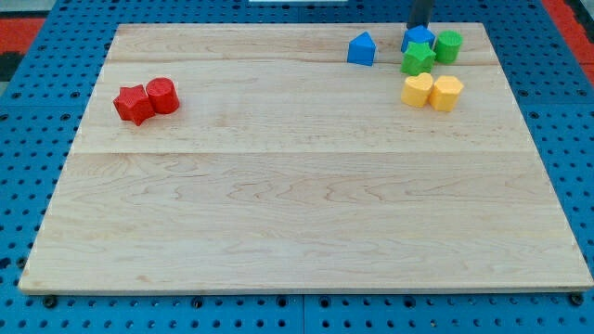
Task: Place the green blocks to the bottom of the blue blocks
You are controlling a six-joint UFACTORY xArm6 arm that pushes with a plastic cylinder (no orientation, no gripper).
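Camera view showed my tip (418,29), a bare rod with nothing to pinch, just behind the blue block (419,38). Touching it were a green star (418,58) and green cylinder (448,45); a blue triangular block (362,49) stood left, two yellow blocks (432,91) below, two red blocks (146,99) far left on the bench (297,204).

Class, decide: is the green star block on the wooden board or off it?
On: the green star block sits wholly inside the board's edges, near the view's top right.

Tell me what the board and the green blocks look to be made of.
Board: apparently pale wood, matte; grain lines and plank seams show. Green star block and green cylinder block: solid, evenly coloured, slightly glossy; painted wood or plastic, cannot tell which. My tip sits just behind the blue block.
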